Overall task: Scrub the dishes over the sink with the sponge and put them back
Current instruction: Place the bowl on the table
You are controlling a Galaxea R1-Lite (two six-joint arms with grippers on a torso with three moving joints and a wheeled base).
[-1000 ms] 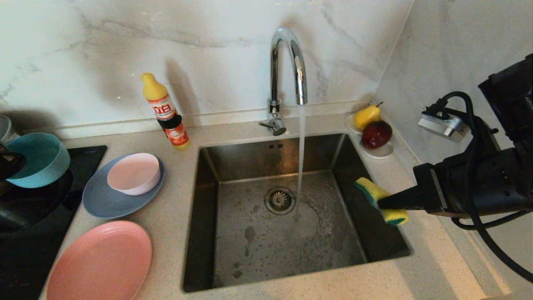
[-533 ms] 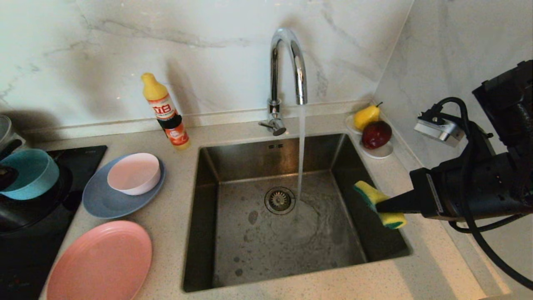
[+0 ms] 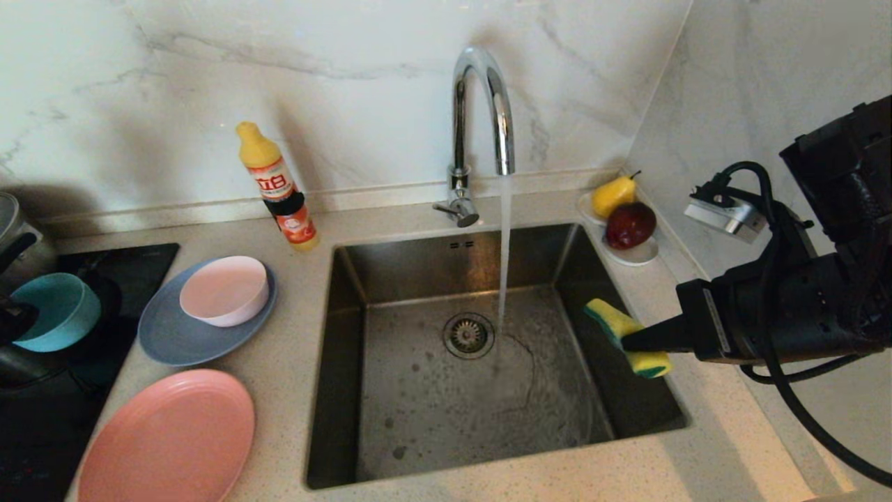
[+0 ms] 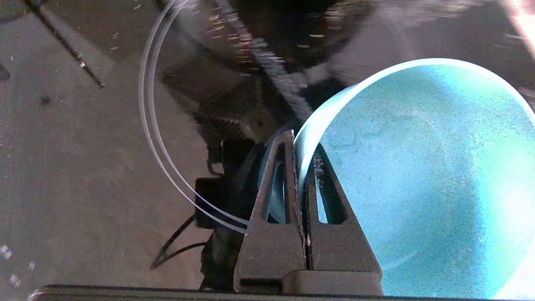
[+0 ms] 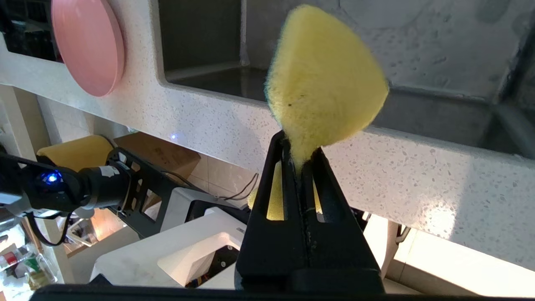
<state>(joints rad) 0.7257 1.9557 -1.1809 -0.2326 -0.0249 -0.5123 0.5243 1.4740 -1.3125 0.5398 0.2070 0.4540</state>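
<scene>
My left hand (image 4: pixel 299 167) is pinched tight on the rim of the teal bowl (image 3: pixel 52 310), one finger inside the wall and one outside, and the bowl hangs at the far left over the black cooktop (image 3: pixel 83 362), beside the steel pot (image 3: pixel 17 233); my right hand (image 3: pixel 631 341) is clamped just as tight on the yellow sponge (image 3: pixel 620 331), green side showing, squashed out of shape and poised at the right wall of the sink (image 3: pixel 488 453); I judge this to be the put-back step for the teal bowl, so the next move calls for setting it level on a bare patch and only then letting the rim go; room there is poor, since the pot and the dark cooktop crowd that corner; nearest me the pink plate (image 3: pixel 167 439) lies flat at the front edge of the tabletop (image 3: pixel 293 362), well apart from the bowl; behind it the grey-blue plate (image 3: pixel 171 335) carries the pale pink bowl (image 3: pixel 223 289); the basin itself is open, water running from the chrome faucet (image 3: pixel 481 104) just beside the drain strainer (image 3: pixel 468 335); farther back stand the soap bottle (image 3: pixel 279 188) and the white fruit dish (image 3: pixel 631 254) with its pear and red fruit, tight against the corner.
</scene>
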